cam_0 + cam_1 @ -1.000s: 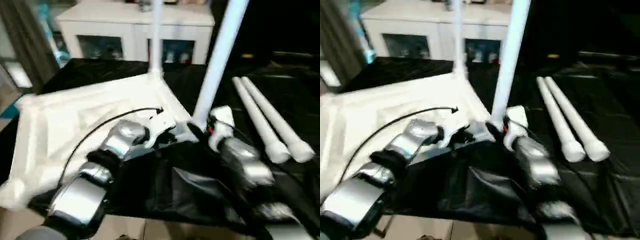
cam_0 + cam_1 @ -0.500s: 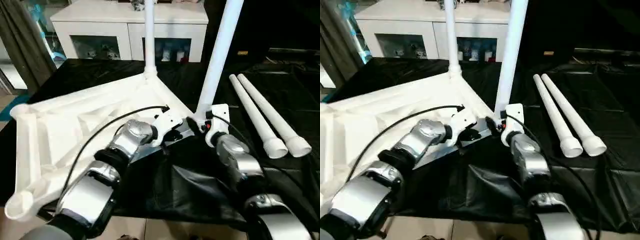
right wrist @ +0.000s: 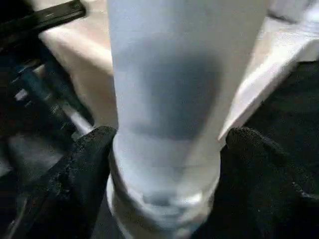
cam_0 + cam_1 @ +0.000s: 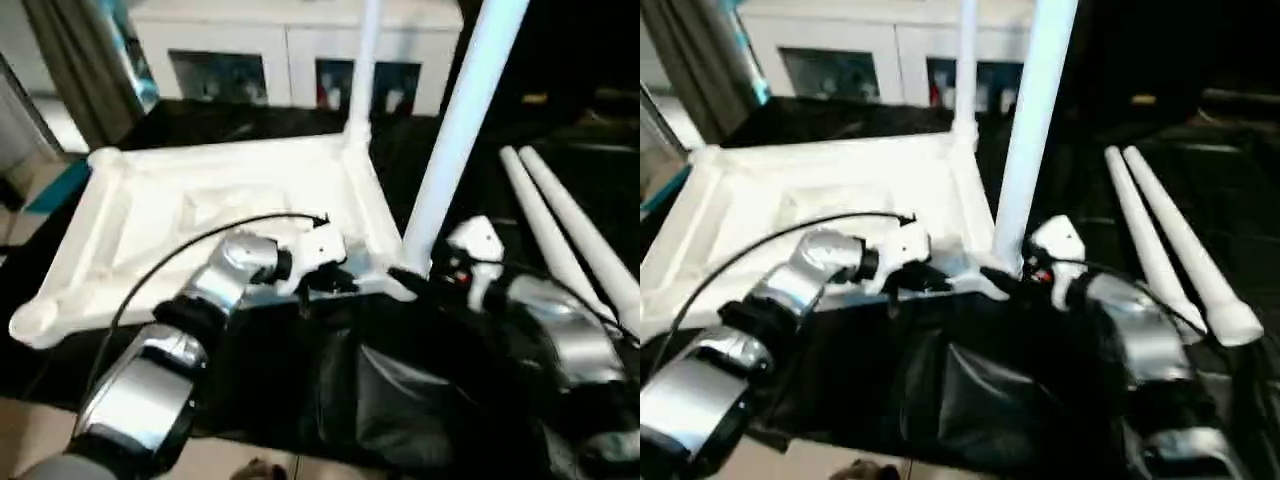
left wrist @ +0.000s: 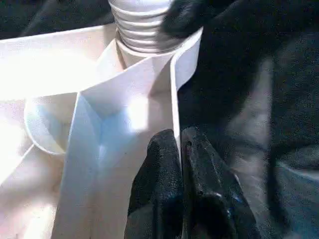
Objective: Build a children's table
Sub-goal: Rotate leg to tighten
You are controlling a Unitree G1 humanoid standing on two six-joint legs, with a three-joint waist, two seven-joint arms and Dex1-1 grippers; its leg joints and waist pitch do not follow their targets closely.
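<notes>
The children's table lies upside down: its white ribbed top point(image 4: 200, 200) rests on black cloth. One leg point(image 4: 365, 70) stands in the far corner socket and another leg point(image 4: 455, 130) stands in the near right socket. My left gripper point(image 4: 335, 282) is shut on the top's thin near rim point(image 5: 172, 89), close to that leg's threaded end point(image 5: 142, 30). My right gripper point(image 4: 412, 283) is at the base of the near leg point(image 3: 164, 99), open, with one black finger point(image 3: 89, 164) on each side of its collar. Two loose legs point(image 4: 570, 230) lie side by side at the right.
A black cloth point(image 4: 400, 400) covers the work surface and bunches up near the front edge. A white cabinet with glass doors point(image 4: 300, 50) stands behind it. A dark curtain point(image 4: 80, 60) hangs at the far left.
The whole picture has shifted, so the head camera has moved. The left gripper still pinches the rim and the right gripper still stands at the near leg's base.
</notes>
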